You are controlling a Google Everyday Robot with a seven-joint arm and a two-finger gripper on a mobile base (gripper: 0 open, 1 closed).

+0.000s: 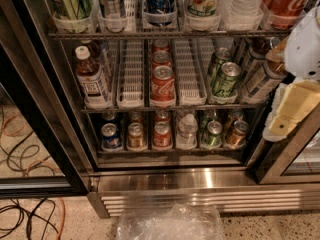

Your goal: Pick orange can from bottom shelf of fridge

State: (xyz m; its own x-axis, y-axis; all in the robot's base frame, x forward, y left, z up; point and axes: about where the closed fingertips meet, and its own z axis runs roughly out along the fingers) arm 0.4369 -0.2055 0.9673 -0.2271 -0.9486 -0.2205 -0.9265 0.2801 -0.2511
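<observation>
Small orange-copper can (236, 133) w/ silver top stands upright at right end of dark wire bottom shelf (170, 152), inside tall glass-door fridge (200, 196) w/ steel louvred base. Green can (213, 134) just left of it. White-and-cream pincer (292, 109) hangs above-right of the orange-copper can, not touching; open or closed, can't tell.

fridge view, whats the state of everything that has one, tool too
fridge, door open, racks exposed
bottom shelf, stocked, front row full
orange can, upright, front of the rightmost lane, untouched
clear bottle, upright, capped
tool, at the right edge of view, above and right of the orange can, not touching it
plastic bag, crumpled on the floor
</observation>
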